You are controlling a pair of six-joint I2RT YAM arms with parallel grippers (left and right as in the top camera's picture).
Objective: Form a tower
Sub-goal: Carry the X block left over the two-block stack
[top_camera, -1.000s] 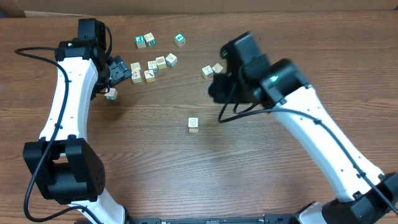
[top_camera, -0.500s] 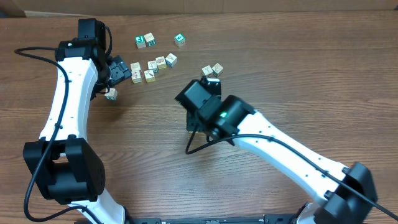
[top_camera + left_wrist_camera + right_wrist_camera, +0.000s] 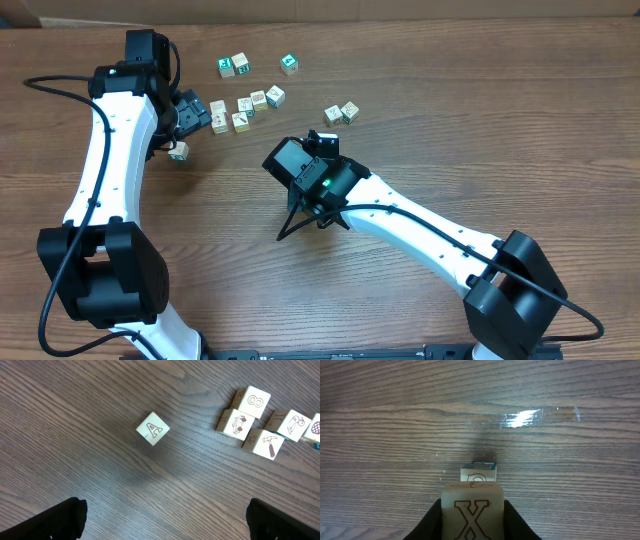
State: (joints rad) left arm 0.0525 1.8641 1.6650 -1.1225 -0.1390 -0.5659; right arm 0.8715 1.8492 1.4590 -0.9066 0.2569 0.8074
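Cream X cube (image 3: 472, 512) pinched by right fingers (image 3: 435, 529), near tower (image 3: 479, 472).

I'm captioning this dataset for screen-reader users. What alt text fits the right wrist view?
A cream wooden cube printed with a reddish-brown X is clamped by the right gripper, its black fingers at bottom centre. Beyond it, a cream cube with a teal edge rests on the brown wooden table, with a patch of glare farther off.
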